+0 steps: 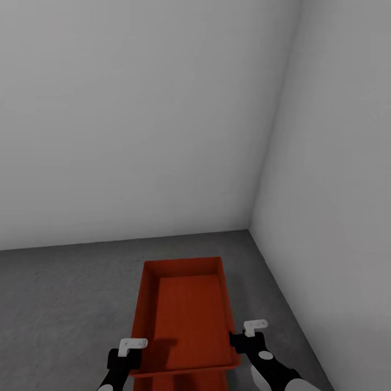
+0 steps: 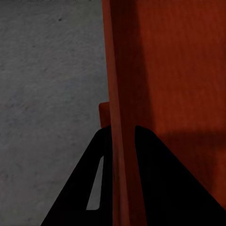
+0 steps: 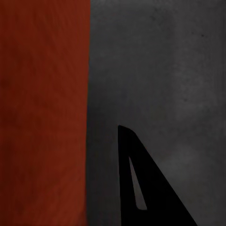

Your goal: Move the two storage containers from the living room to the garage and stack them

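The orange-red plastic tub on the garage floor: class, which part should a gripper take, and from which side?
Grip a long side wall of the orange-red ribbed plastic tub at its rim, coming from above. The tub is topless and its thin walls flare outward, so one finger fits inside, one outside. The left gripper already straddles the wall this way.

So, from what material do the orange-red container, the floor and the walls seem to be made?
The container looks like matte moulded plastic: even orange-red colour, fine ribs inside, thin flaring walls. The floor seems rough concrete: dark grey and speckled. The walls look like smooth painted plaster, pale grey and without texture, though this is uncertain.
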Available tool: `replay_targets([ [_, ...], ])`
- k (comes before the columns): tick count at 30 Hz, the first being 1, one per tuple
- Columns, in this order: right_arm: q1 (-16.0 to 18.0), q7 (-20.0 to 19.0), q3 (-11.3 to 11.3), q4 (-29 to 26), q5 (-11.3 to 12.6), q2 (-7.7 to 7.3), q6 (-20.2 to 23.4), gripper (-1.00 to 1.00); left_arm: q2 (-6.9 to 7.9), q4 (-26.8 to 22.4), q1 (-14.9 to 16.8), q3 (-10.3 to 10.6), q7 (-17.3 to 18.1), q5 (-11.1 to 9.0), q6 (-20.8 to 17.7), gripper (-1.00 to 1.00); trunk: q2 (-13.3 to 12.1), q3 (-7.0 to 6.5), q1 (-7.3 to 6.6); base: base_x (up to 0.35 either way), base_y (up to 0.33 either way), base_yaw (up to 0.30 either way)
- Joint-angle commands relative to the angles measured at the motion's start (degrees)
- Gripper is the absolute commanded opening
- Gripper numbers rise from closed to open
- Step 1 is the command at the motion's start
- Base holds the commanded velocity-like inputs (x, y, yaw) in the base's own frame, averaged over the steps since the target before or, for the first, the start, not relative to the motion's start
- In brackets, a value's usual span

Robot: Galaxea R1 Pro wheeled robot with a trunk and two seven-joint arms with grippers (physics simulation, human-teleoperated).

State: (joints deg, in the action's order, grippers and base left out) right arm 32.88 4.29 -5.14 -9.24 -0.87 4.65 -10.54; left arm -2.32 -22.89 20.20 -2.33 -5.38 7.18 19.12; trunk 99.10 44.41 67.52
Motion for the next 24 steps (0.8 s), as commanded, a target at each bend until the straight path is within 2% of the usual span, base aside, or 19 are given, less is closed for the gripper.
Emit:
replay_targets([
  [1,0.1,0.8,0.5,0.0,-0.1,-0.17,-0.2,-1.0,0.03,0.0,0.0,-0.4,-0.8,0.4,0.2,-1.0,0.0,0.04,-0.01,0.004,-0.005,0.0],
  [6,0.1,0.8,0.5,0.0,0.0,-0.17,-0.2,-1.0,0.04,0.0,0.0,-0.4,-0.8,0.4,0.2,-1.0,0.0,0.04,-0.01,0.001,-0.002,0.039],
  [13,0.1,0.8,0.5,0.0,-0.1,-0.17,-0.2,-1.0,0.04,0.0,0.0,-0.4,-0.8,0.4,0.2,-1.0,0.0,0.04,-0.01,0.0,0.0,0.165],
  [24,0.1,0.8,0.5,0.0,0.0,-0.17,-0.2,-1.0,0.04,0.0,0.0,-0.4,-0.8,0.4,0.2,-1.0,0.0,0.04,-0.01,0.0,0.0,0.086],
])
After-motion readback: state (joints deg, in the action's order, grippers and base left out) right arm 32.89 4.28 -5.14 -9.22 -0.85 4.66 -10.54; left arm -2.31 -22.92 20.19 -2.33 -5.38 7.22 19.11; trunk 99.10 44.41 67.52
